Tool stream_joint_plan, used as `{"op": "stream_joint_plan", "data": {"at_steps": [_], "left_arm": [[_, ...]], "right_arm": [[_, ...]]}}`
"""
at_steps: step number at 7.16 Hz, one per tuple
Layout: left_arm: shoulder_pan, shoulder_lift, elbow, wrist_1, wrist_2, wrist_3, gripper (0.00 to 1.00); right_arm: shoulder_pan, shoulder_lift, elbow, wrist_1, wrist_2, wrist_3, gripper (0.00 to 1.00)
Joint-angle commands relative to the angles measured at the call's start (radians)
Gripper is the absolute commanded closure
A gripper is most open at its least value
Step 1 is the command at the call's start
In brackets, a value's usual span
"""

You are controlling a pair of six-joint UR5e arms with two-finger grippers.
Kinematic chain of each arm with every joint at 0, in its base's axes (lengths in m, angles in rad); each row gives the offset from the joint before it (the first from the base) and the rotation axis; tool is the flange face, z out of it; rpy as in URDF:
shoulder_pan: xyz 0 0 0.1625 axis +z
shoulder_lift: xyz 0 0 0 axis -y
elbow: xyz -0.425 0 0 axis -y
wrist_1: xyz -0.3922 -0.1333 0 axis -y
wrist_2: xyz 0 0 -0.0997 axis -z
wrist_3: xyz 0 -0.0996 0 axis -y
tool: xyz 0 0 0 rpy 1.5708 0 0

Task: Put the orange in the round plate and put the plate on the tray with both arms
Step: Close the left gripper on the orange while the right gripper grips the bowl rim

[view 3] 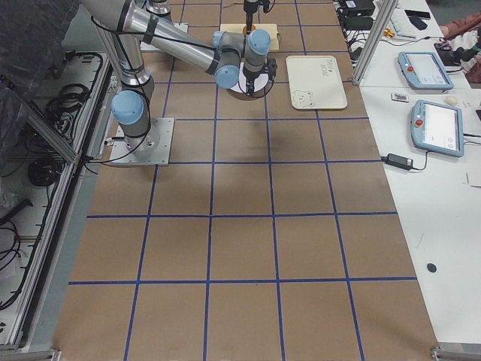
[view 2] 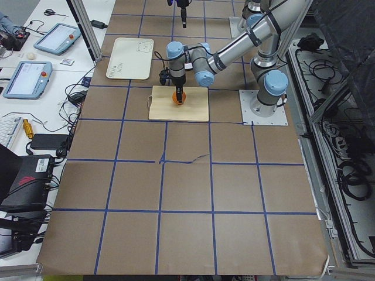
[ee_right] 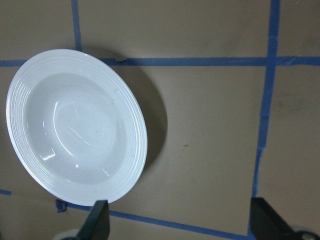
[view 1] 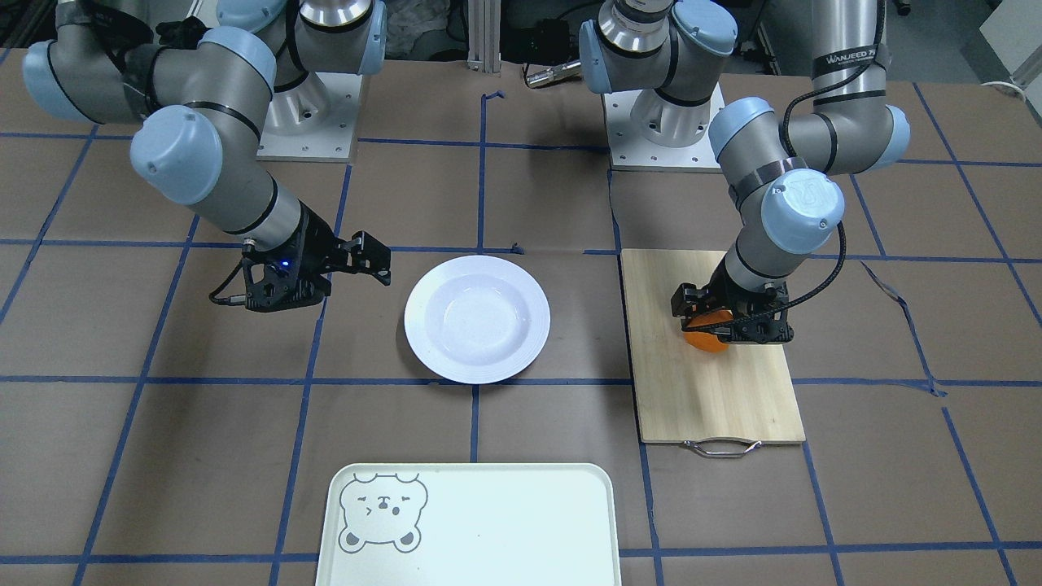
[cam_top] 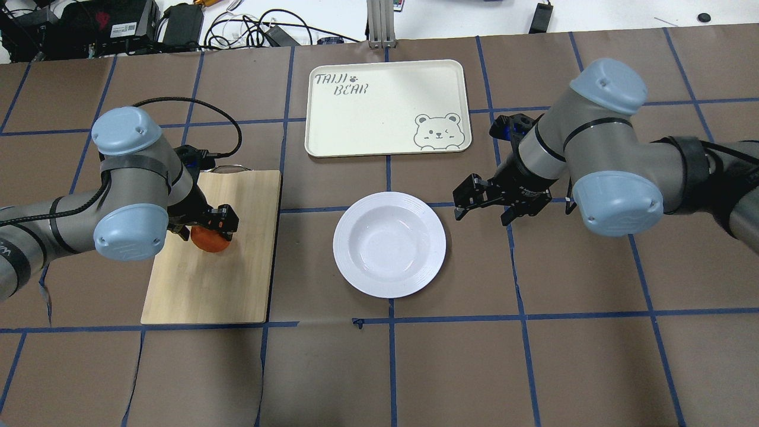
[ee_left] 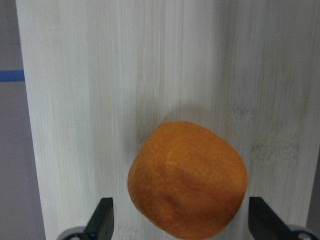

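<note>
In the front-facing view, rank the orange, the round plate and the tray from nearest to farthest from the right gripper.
1. round plate, table centre, just beside the right gripper.
2. tray, at the operators' edge.
3. orange, at the cutting board, robot's left side.

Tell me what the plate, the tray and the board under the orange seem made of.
Round plate: likely glazed ceramic, possibly melamine; glossy white, sharp highlights.
Tray: probably matte plastic or melamine; even cream surface, printed bear, moulded rim.
Board: bamboo or light wood, unvarnished-looking; straight grain strips show.
</note>
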Motion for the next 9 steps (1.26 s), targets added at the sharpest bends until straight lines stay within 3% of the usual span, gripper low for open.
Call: {"op": "stream_joint_plan", "data": {"at_steps": [1, 2, 3, 5, 6, 7, 9], "left_arm": [[0.000, -0.006, -0.001, 0.006, -0.032, 0.001, 0.62], [0.000, -0.006, 0.007, 0.006, -0.032, -0.007, 0.80], [0.000, -0.001, 0.015, 0.006, -0.032, -0.010, 0.89], [-0.029, 0.022, 0.077, -0.084, -0.030, -0.066, 0.91], [-0.079, 0.035, 0.108, -0.146, -0.032, -0.153, 0.91], [-0.142, 0.046, 0.145, -0.192, -0.048, -0.253, 0.91], [-0.263, 0.046, 0.186, -0.240, -0.128, -0.505, 0.91]], "right_arm": [[-0.001, 0.082, 0.025, -0.097, 0.093, -0.003, 0.00], [0.000, 0.132, 0.016, -0.128, 0.110, -0.003, 0.00], [-0.001, 0.171, 0.002, -0.149, 0.125, -0.004, 0.00], [0.002, 0.208, 0.002, -0.201, 0.184, -0.007, 0.00], [0.005, 0.208, 0.005, -0.244, 0.188, -0.010, 0.01], [0.013, 0.215, 0.005, -0.255, 0.223, -0.012, 0.09], [0.016, 0.251, 0.008, -0.289, 0.228, -0.013, 0.10]]}}
